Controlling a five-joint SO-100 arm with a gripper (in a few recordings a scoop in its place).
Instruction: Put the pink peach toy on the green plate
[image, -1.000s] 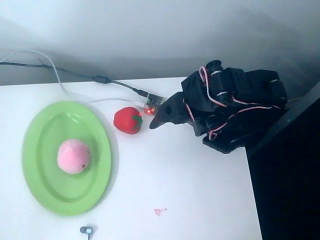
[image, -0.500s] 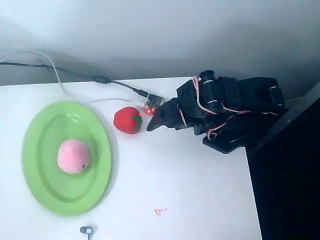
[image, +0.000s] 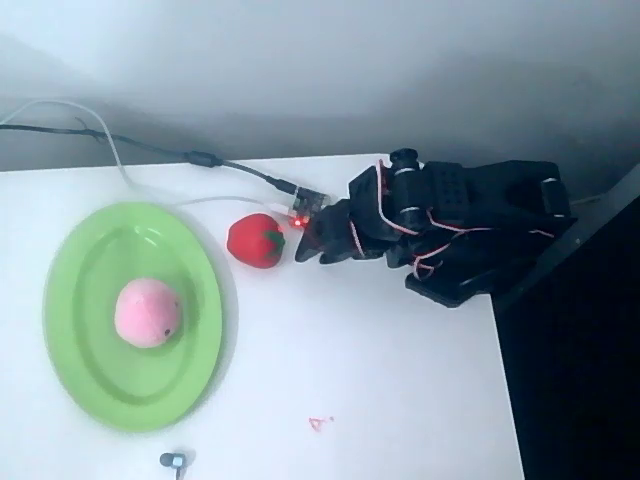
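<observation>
The pink peach toy (image: 147, 312) lies on the green plate (image: 80, 250), near its middle, at the left of the white table in the overhead view. My black gripper (image: 303, 250) sits folded back at the right, its tip pointing left and stopping just short of a red strawberry toy (image: 254, 240). The fingers look slightly apart with nothing between them. The gripper is far from the peach and the plate.
A small circuit board with a red light (image: 303, 210) and cables (image: 150, 150) lie behind the strawberry. A small grey object (image: 173, 461) rests at the front edge, near a red mark (image: 319, 423). The table's right edge (image: 505, 380) drops into darkness.
The arm has folded and turned slightly, its tip shifting a little left toward the strawberry. The peach, plate and strawberry have not moved.
</observation>
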